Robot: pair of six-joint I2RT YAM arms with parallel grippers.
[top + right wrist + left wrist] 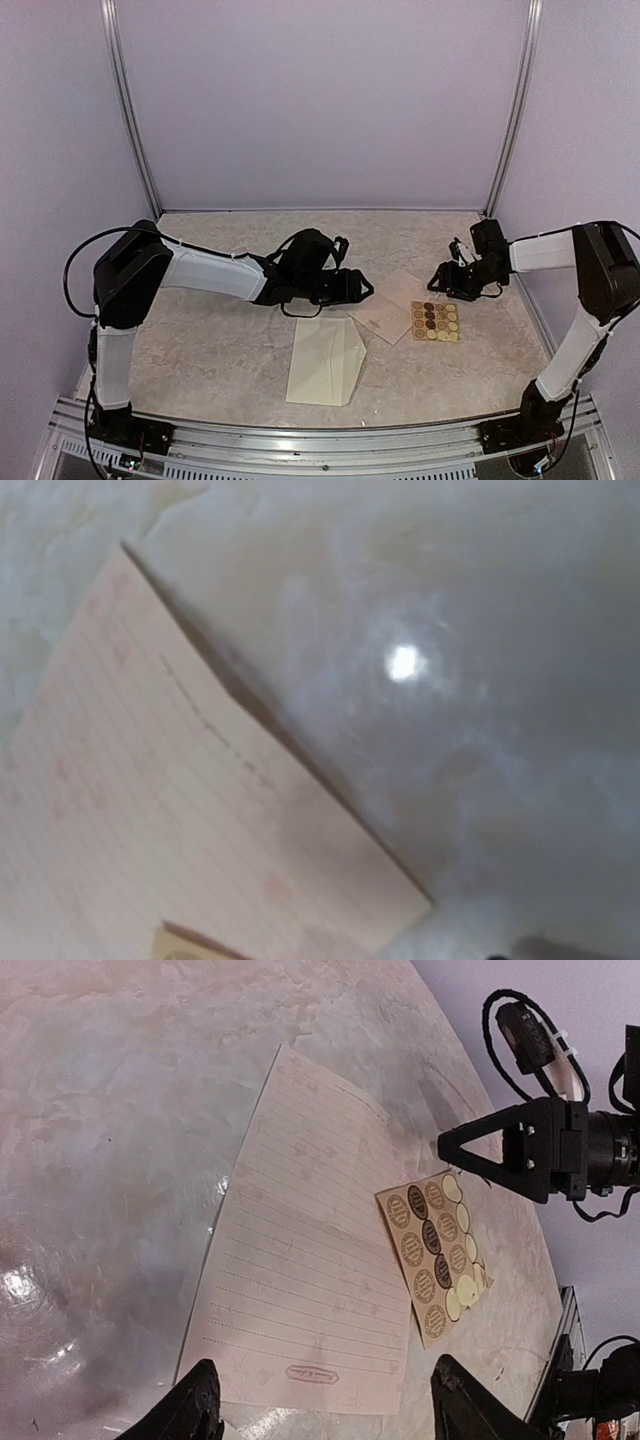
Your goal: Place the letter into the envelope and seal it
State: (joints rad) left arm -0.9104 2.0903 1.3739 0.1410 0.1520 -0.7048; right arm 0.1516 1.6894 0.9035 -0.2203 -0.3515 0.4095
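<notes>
2 grippers are flanking the letter [310, 1260].
Jaws apart, left gripper [325, 1410] is hovering over its edge, apparently for pickup; state of right gripper [455, 1148] cannot be told.

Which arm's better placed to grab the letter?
Left, probably. The left gripper hangs open over the letter's edge, the envelope just beside it. The right gripper is by the sticker sheet, farther from the envelope.

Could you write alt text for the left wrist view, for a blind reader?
A lined pinkish letter sheet lies flat on a marbled table, seen between the spread fingers of the left tool. A sheet of round stickers lies at its right edge, and the right tool hangs beyond it.
</notes>
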